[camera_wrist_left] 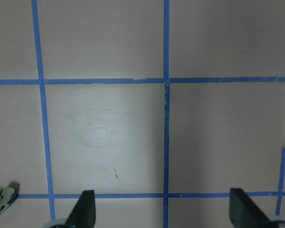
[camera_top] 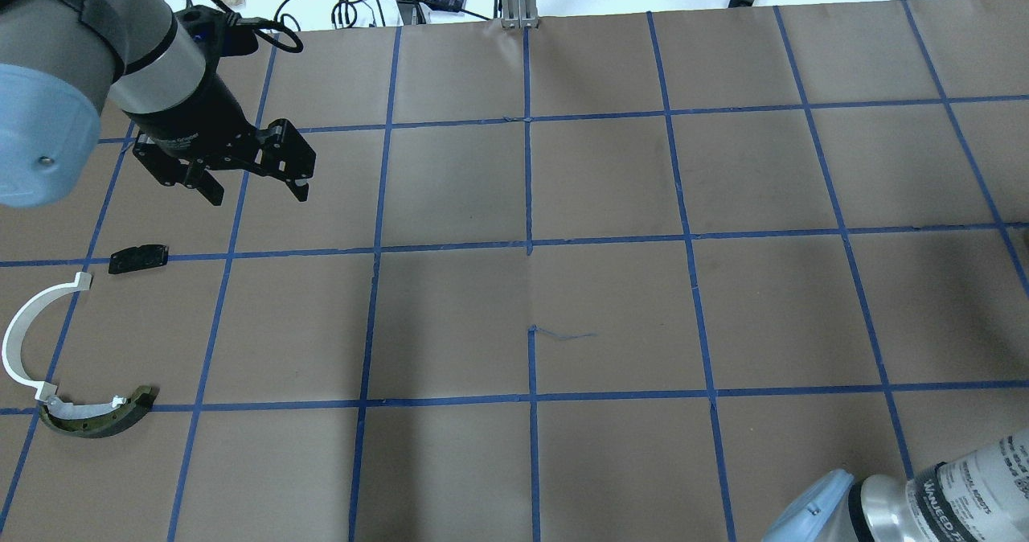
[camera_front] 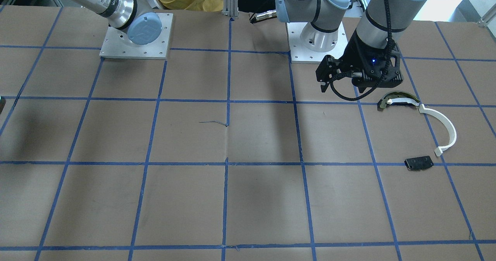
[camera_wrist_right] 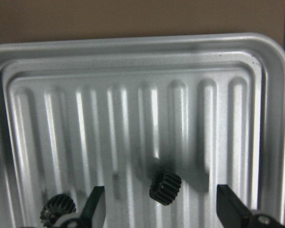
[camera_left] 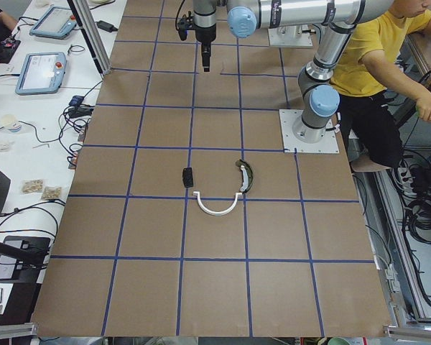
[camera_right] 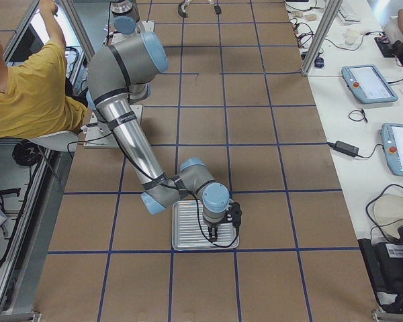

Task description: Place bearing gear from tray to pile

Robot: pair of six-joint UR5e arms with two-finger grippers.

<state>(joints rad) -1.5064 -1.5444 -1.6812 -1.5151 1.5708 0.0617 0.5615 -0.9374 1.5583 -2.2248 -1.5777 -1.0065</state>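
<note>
brown gridded tabletop (camera_front: 255, 206): right gripper (camera_wrist_right: 161, 205) hangs over the tray (camera_wrist_right: 133, 45), fingers apart astride a bearing gear (camera_wrist_right: 165, 188) (not yet gripped); next, lower, pinch, carry to the pile (camera_top: 96, 423). left gripper (camera_top: 257, 192) gapes empty.

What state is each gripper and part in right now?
left gripper, fingers open, empty.
right gripper, fingers open over tray, empty.
tray, holds two gears.
bearing gear, loose in tray, ungrasped.
second gear, loose in tray.
white curved strip, flat on table.
olive-and-black curved piece, flat, at strip's end.
black plate, flat, apart from both.
</note>
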